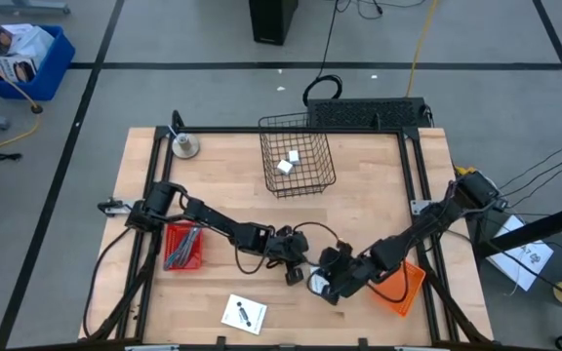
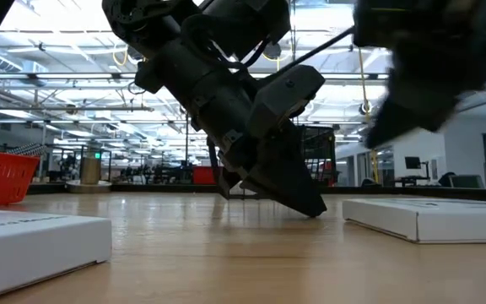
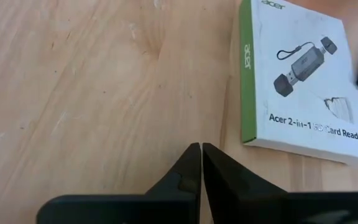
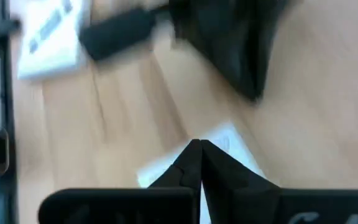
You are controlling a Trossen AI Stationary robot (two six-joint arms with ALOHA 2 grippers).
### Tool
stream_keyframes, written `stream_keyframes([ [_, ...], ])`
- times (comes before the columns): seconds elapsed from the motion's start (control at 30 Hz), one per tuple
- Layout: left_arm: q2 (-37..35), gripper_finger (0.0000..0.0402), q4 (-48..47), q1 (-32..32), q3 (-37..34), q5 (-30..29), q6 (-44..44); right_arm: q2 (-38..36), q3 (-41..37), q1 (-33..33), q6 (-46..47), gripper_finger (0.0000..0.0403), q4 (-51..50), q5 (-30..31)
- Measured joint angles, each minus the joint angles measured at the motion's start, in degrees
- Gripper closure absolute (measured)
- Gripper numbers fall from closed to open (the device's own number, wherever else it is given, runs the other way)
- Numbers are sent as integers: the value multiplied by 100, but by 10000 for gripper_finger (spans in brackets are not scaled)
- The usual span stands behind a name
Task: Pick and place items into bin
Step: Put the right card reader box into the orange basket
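Left pincer (image 3: 201, 152) clenched, empty, tips on bench (image 1: 379, 205) just beside white box (image 3: 303, 74). Right pincer (image 4: 199, 149) clenched, over same box. Second white box (image 1: 244, 314) near front edge. Two white blocks (image 1: 289, 161) in wire basket (image 1: 299, 146).

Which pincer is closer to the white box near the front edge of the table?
Left. The left pincer is just beyond and to the right of the white box; the right pincer sits farther right, past the left one.
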Motion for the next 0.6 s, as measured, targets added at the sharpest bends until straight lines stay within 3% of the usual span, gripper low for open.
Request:
stream_keyframes([
  [0.23, -6, 397, 53, 6, -4, 60, -11, 68, -9, 69, 832, 403, -1111, -559],
  [0.6, -228, 379, -103, 4, -22, 120, -11, 504, 11, -579, 318, 403, -979, -547],
])
